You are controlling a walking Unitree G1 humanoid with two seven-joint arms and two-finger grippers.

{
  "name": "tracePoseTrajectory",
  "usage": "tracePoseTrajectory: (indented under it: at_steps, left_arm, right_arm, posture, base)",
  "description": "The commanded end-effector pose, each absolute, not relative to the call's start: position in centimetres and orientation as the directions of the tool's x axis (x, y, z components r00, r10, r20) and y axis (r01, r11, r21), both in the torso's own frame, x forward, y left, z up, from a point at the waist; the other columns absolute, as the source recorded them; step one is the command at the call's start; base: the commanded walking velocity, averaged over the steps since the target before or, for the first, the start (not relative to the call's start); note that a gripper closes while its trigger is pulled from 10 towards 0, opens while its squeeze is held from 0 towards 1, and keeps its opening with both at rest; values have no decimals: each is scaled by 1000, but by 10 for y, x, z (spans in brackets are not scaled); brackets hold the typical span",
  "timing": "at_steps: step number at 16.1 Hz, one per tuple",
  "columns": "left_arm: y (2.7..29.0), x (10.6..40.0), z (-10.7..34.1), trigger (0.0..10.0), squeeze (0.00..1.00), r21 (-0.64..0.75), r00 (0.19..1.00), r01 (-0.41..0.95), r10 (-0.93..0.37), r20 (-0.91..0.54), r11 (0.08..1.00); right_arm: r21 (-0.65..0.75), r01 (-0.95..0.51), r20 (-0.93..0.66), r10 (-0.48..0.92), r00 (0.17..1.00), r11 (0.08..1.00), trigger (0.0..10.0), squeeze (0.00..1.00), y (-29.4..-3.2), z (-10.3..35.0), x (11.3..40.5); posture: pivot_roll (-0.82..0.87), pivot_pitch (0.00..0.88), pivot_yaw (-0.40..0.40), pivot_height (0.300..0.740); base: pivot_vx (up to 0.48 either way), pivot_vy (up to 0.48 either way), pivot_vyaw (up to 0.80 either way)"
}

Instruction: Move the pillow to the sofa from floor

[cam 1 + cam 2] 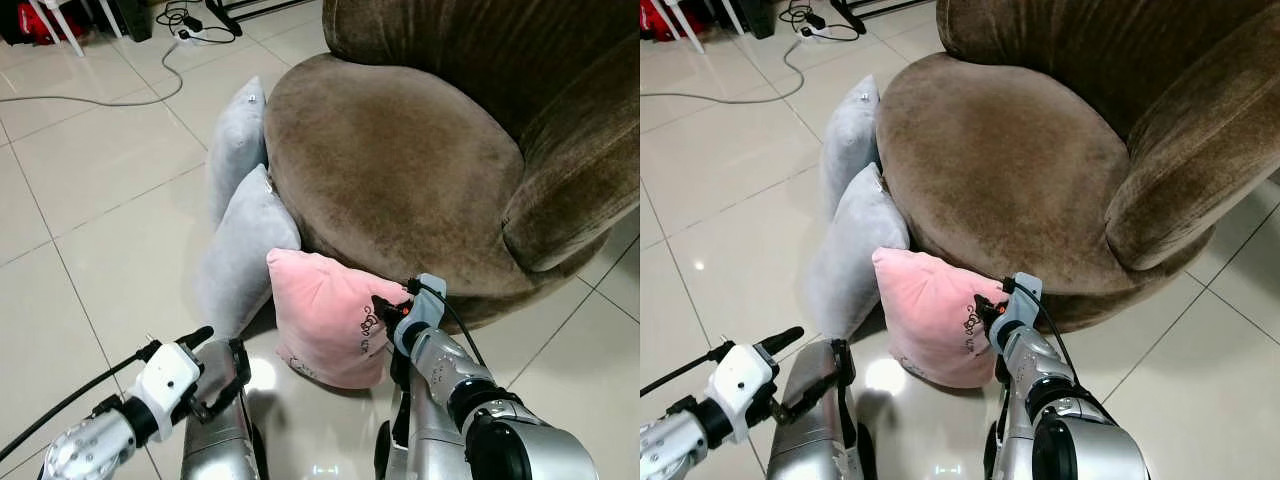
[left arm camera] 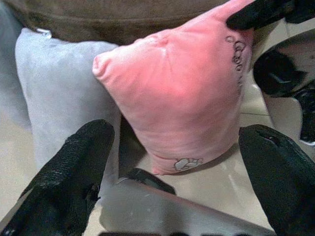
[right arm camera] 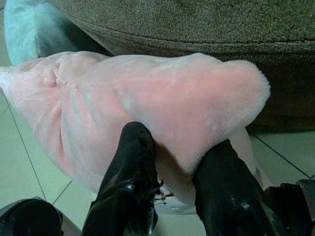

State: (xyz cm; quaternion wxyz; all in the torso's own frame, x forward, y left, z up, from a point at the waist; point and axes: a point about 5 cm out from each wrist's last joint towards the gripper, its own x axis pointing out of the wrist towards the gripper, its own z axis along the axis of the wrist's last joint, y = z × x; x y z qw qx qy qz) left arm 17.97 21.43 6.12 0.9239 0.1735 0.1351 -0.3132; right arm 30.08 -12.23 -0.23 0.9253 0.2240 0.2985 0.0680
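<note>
The pink pillow (image 1: 320,315) stands on the tiled floor, leaning on the base of the round brown sofa (image 1: 390,150). My right gripper (image 1: 386,310) is at the pillow's right upper edge. In the right wrist view its two black fingers (image 3: 135,147) pinch a fold of the pink pillow (image 3: 147,93), so it is shut on it. My left gripper (image 1: 213,362) hovers well above the floor to the pillow's left. It is open, and the pink pillow (image 2: 182,93) lies ahead of its spread fingers (image 2: 83,157) without touching them.
Two grey pillows (image 1: 240,240) (image 1: 237,140) lean on the sofa's left side, the nearer one touching the pink pillow. A cable (image 1: 120,95) and power strip (image 1: 190,30) lie on the tiles at the far left. The sofa's armrest (image 1: 575,170) rises at right.
</note>
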Motion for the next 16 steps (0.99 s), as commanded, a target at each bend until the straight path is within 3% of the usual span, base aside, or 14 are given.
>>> tracePoseTrajectory:
  at_steps: [1,5,10,13,16]
  left_arm:
    - [220,178,54,10000,0,231,768,621,-523,-368,749]
    - [241,189,34,10000,0,220,796,580,-488,-358,785]
    - [243,214,21,10000,0,243,825,538,-445,-347,807]
    - [243,214,26,10000,0,224,855,505,-448,-262,834]
    - [224,227,53,10000,0,246,865,501,-489,-112,830]
  right_arm:
    - [470,-12,-512,283,811,883,0,0,-119,-2,300]
    - [523,-87,-443,357,822,848,0,0,-115,7,306]
    - [534,-208,-389,456,801,820,0,0,-110,14,310]
    - [551,-245,-318,472,822,798,0,0,-115,28,320]
    - [584,-264,-171,435,884,767,0,0,-128,64,344]
  posture:
    - [142,145,-1,521]
    - [133,62,-13,521]
    - [129,0,-26,521]
    - [129,0,-22,521]
    - [112,0,-13,521]
  base:
    - [0,0,0]
    - [0,0,0]
    - [0,0,0]
    - [0,0,0]
    - [0,0,0]
